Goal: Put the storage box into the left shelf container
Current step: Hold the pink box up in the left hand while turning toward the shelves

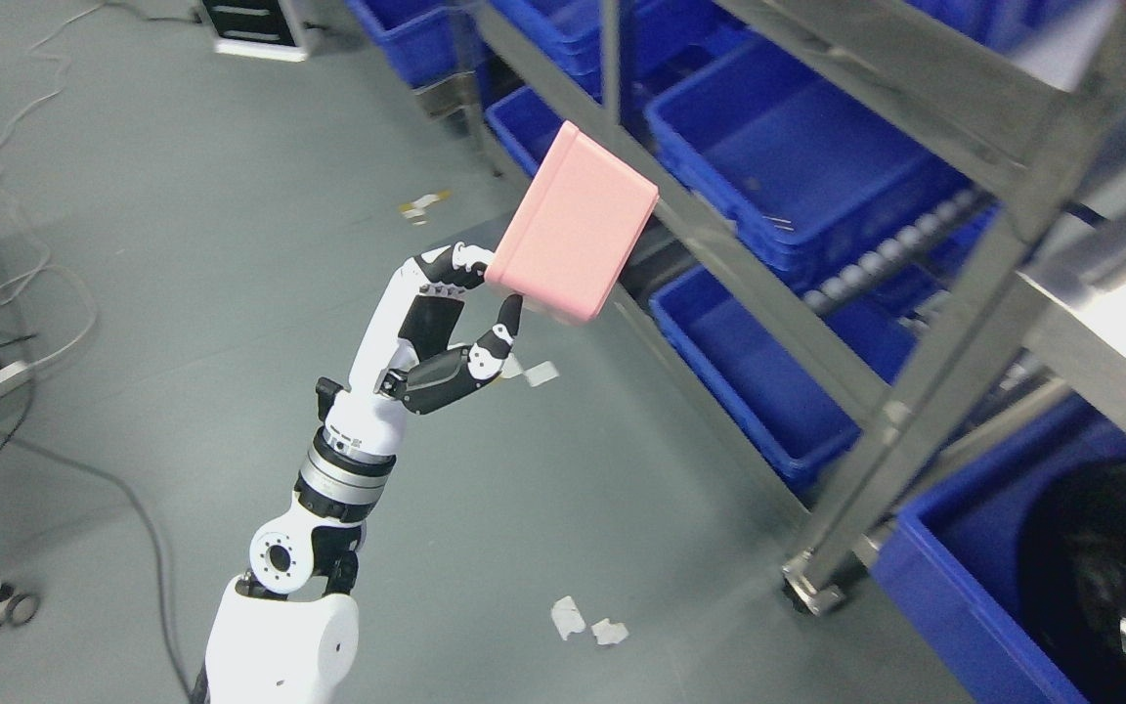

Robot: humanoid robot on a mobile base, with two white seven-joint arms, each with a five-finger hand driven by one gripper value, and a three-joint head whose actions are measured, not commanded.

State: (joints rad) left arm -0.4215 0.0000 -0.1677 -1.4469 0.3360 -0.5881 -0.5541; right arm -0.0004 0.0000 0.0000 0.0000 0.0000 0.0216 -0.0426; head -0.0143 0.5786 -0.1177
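One left hand (455, 318) pinches the pink storage box (573, 225) by its lower edge, beside the shelf rail (719, 244).

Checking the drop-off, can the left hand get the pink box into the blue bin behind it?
Probably yes: the left hand holds the pink storage box before the open blue bin, though the shelf rail crosses between.

I can read no text anywhere. The smooth pink plastic storage box (573, 227) pinched in my left hand (455, 328) shows plain faces with no label or brand. The deep blue plastic bins (788, 166) on the grey metal shelf frame (925, 391) carry no readable markings either, though perhaps the blur at the right edge hides some small print.
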